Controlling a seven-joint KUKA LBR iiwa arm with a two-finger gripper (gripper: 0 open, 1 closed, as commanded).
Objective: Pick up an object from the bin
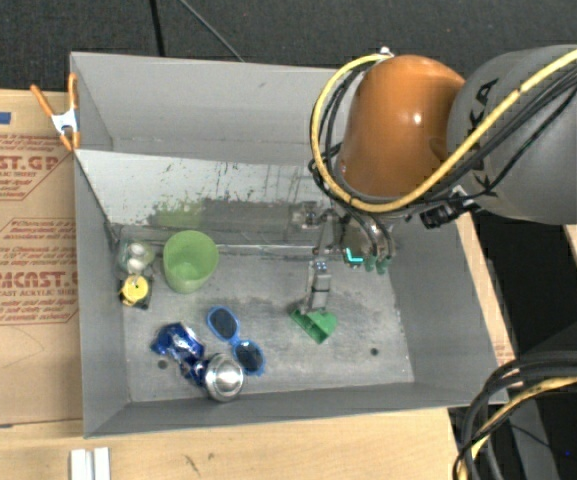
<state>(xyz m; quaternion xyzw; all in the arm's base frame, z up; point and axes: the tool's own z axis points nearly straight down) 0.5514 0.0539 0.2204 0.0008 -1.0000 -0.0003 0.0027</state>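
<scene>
1. Orange wrist cover (398,128) sits nearest us, the gripper (320,296) beneath it.
2. We see a small green block (314,325) just beside its tip, toward the bin's (268,73) front wall, lying slantwise.
3. Open or closed, we cannot tell.

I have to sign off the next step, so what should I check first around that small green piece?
1. Is the gripper right over the small green piece on the bin floor: ok.
2. Piece free of neighbours: ok, the blue sunglasses lie apart.
3. The green cup out of the way: ok.
4. Arm away from the bin wall: ok.
5. Grasp on the piece: cannot tell.
</scene>
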